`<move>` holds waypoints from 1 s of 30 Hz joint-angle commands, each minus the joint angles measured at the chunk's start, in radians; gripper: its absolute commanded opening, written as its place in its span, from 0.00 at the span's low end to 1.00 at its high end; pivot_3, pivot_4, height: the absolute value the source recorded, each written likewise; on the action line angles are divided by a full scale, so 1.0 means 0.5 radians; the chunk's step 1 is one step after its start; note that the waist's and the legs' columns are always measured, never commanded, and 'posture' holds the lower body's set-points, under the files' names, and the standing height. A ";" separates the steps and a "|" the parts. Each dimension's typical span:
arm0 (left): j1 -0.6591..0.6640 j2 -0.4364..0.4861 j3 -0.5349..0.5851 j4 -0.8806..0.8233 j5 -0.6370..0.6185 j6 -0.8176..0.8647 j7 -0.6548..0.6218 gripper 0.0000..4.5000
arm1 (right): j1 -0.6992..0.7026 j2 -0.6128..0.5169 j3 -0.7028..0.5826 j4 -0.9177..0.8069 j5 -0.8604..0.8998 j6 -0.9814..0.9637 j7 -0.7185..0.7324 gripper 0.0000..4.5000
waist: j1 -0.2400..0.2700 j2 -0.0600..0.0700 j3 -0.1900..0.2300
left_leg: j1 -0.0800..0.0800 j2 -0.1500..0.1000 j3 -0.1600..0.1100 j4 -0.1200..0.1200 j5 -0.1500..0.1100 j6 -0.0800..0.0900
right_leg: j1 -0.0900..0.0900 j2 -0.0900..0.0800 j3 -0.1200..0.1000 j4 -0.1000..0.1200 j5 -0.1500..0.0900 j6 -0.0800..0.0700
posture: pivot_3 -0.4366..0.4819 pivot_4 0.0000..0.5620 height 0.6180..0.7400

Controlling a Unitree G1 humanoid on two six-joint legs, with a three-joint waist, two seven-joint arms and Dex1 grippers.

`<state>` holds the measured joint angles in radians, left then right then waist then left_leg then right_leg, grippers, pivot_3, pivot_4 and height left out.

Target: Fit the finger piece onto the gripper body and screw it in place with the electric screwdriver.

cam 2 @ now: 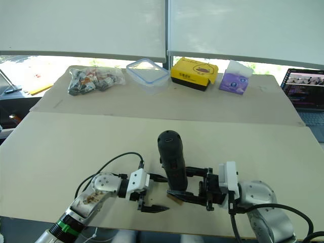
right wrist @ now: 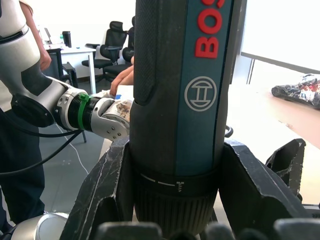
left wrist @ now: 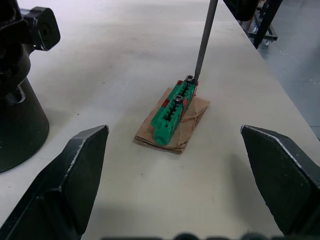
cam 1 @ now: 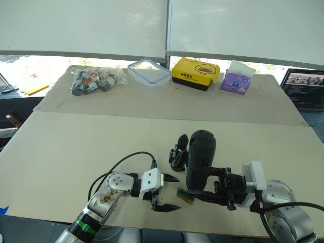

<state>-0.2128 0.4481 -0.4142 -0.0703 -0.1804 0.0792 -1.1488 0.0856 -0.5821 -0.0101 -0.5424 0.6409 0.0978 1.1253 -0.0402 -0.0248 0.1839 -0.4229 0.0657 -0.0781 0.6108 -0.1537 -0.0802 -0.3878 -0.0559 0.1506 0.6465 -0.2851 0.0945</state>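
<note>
My right gripper (cam 1: 205, 191) is shut on the electric screwdriver (cam 1: 200, 158), a thick black Bosch tool (right wrist: 182, 95) held upright near the table's front edge. Its thin metal bit (left wrist: 205, 40) comes down onto a screw at the end of a small green block on tan card (left wrist: 172, 114). My left gripper (cam 1: 168, 193) stands open just left of that block, with a finger (left wrist: 70, 175) on either side and touching nothing. The gripper body (cam 1: 178, 152), black and chunky, sits on the table just behind and left of the screwdriver. The finger piece stands on the gripper body.
Along the back table lie a bag of small parts (cam 1: 96, 80), a clear plastic container (cam 1: 149, 71), a yellow box (cam 1: 195, 73) and a purple tissue pack (cam 1: 236, 79). A laptop (cam 1: 306, 88) sits at the far right. A person's hand (right wrist: 125, 80) shows in the background.
</note>
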 commanded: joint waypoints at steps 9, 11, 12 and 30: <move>0.052 -0.002 -0.081 0.049 0.036 0.018 -0.012 1.00 | -0.009 -0.008 -0.006 -0.047 0.061 0.010 -0.005 0.43 | 0.000 0.000 0.000 | 0.000 0.000 0.000 0.000 0.000 0.000 | 0.000 0.000 0.000 0.000 0.000 0.000 | 0.48 0.27 1.00; 0.050 -0.003 -0.081 0.050 0.037 0.019 -0.011 1.00 | -0.008 -0.008 -0.005 -0.046 0.065 0.013 -0.004 0.43 | 0.000 0.000 0.000 | 0.000 0.000 0.000 0.000 0.000 0.000 | 0.000 0.000 0.000 0.000 0.000 0.000 | 0.48 0.27 1.00; 0.050 -0.004 -0.082 0.050 0.037 0.018 -0.011 1.00 | -0.008 -0.008 -0.005 -0.046 0.067 0.013 -0.004 0.43 | 0.000 0.000 0.000 | 0.000 0.000 0.000 0.000 0.000 0.000 | 0.000 0.000 0.000 0.000 0.000 0.000 | 0.48 0.27 1.00; 0.060 -0.017 -0.088 0.089 0.050 -0.019 -0.003 1.00 | 0.009 -0.024 -0.012 -0.057 0.117 0.075 0.033 0.43 | 0.001 0.000 -0.001 | 0.000 0.000 0.000 0.000 0.000 0.000 | 0.000 0.000 0.000 0.000 0.000 -0.001 | 0.48 0.27 1.00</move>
<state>-0.2110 0.4450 -0.4146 -0.0612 -0.1803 0.0622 -1.1487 0.0935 -0.5976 -0.0075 -0.5416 0.6779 0.1547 1.1359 -0.0396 -0.0246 0.1832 -0.4229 0.0656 -0.0781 0.6108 -0.1537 -0.0802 -0.3877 -0.0560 0.1506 0.6463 -0.2853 0.0942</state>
